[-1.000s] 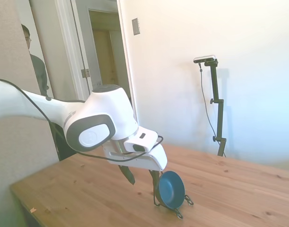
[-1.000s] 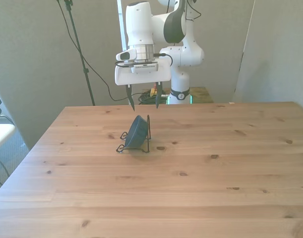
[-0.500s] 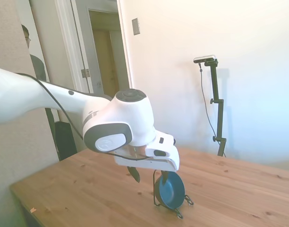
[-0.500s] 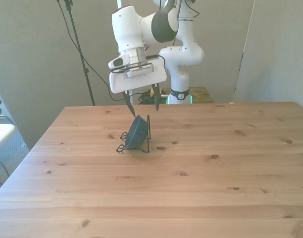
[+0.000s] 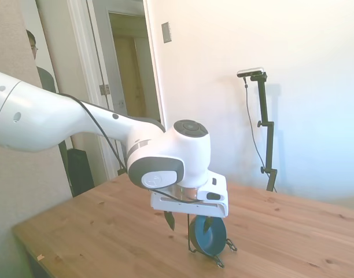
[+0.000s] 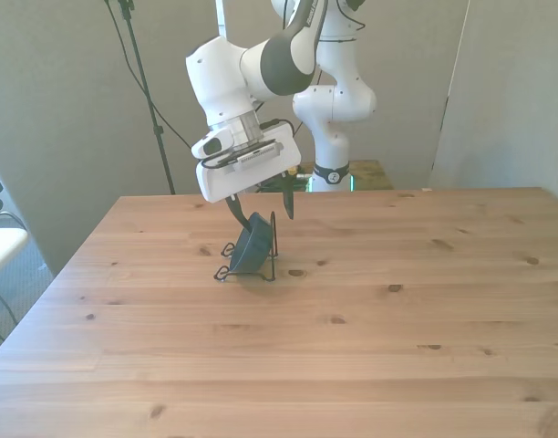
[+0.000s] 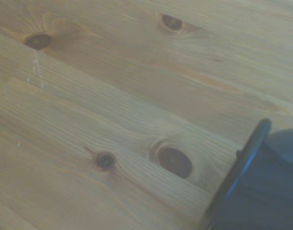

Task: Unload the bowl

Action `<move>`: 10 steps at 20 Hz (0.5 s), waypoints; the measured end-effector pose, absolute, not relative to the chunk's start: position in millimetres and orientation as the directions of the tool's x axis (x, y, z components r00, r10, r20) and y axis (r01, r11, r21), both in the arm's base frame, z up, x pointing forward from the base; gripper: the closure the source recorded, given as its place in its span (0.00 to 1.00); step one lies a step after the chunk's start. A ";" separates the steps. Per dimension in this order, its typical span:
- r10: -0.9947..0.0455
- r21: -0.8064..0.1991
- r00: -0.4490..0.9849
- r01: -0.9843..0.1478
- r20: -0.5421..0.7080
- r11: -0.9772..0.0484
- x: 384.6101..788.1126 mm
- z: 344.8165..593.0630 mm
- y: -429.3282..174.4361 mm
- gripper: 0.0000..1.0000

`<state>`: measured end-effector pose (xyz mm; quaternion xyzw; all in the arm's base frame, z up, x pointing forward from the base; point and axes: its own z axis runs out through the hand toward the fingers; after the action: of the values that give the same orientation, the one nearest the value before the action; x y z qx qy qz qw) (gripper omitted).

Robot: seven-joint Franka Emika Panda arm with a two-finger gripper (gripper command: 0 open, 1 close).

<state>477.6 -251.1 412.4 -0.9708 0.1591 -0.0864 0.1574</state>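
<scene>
Wrist view: pine table boards close up, dark rim of the bowl at one corner. Front view: bowl sits on edge in the thin wire stand, near the table's far-left part. Gripper just above, tilted, fingers spread apart, one at each side of the bowl's upper rim; contact not confirmed. Judgement: approach nearly complete; grasp, lift-out and set-down all remain. Side view: a person stands left of the doorway behind.
</scene>
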 end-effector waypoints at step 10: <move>-0.328 -0.373 0.938 -0.265 0.116 -0.889 463.1 416.0 -270.6 1.00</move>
<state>463.1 -270.6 416.0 -0.9679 0.1532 -0.0880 0.1785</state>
